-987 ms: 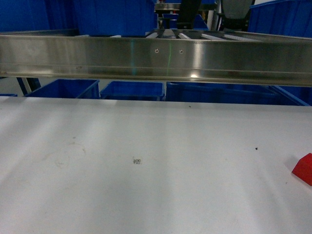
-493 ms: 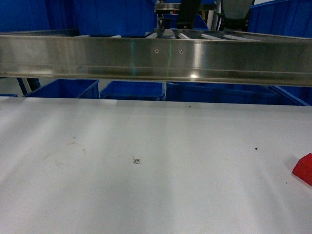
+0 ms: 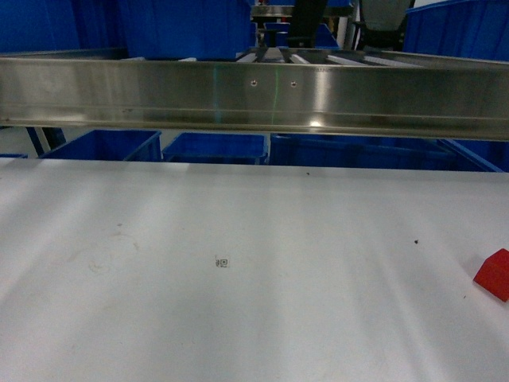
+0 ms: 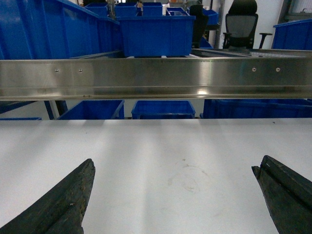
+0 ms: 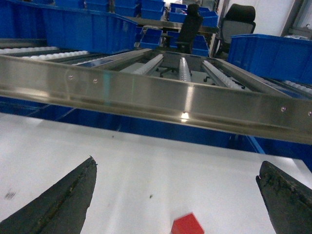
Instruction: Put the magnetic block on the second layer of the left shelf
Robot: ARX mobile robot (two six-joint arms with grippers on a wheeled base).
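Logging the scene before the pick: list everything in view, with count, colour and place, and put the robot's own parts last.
magnetic block: one, bright red, on the white tabletop at the far right edge of the head view; also low in the right wrist view, between the open fingers.
white tabletop: one, white, filling the foreground.
steel rail: one, silver, running across above the tabletop's far edge.
roller rails: several, white, on the rack tier behind the rail.
blue crates: many, blue, on the rack and below it behind the table.
office chairs: two, black, in the background.
small printed mark: one, black, mid-tabletop.
left gripper: one, black, open, holding nothing.
right gripper: one, black, open, holding nothing.
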